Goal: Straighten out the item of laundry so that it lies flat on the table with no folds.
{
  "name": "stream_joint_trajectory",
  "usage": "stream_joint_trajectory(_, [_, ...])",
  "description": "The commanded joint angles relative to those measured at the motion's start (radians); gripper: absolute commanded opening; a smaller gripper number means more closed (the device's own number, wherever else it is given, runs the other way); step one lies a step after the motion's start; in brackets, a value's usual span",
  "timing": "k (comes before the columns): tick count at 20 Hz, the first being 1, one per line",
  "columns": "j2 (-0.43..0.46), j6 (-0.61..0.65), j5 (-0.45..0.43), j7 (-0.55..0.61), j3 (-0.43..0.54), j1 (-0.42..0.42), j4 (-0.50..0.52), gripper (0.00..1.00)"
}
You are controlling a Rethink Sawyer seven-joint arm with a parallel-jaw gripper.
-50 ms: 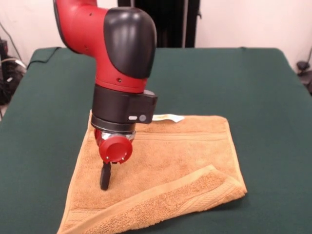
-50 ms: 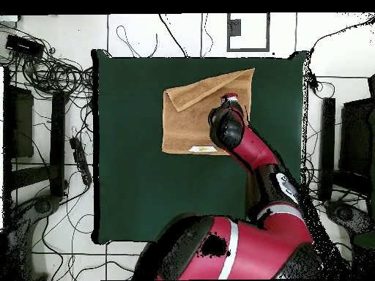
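The item of laundry point(image 1: 170, 156), an orange-tan towel, lies near the front of the table point(image 1: 253, 83), which is covered in dark green cloth. Its near edge is folded back over itself in a long diagonal strip point(image 1: 195, 190), thickest at the near right corner. A white label point(image 1: 168, 117) sticks out at the far edge. My gripper point(image 1: 105, 181) slants down onto the left part of the towel, at or just above the cloth. In the overhead view the towel point(image 2: 187, 121) shows its folded strip point(image 2: 212, 84) along the top edge, and the wrist point(image 2: 227, 124) hides the gripper.
Green table point(image 2: 132, 183) surface stretches widely around the towel on all sides but the front. Cables point(image 2: 51, 73) and dark stands point(image 2: 58, 139) lie on the floor around the table. My arm point(image 2: 264, 165) reaches over the table's right part in the overhead view.
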Motion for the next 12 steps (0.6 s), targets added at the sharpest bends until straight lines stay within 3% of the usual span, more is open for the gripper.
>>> stream_joint_trajectory(1, [0.033,0.001,-0.067,0.107,0.157,-0.040,0.027,0.00])
stream_joint_trajectory(6, [-0.021,0.036,-0.071,0.157,0.152,-0.056,0.114,0.00])
stream_joint_trajectory(12, [-0.038,0.004,-0.112,0.176,0.217,-0.110,0.187,0.00])
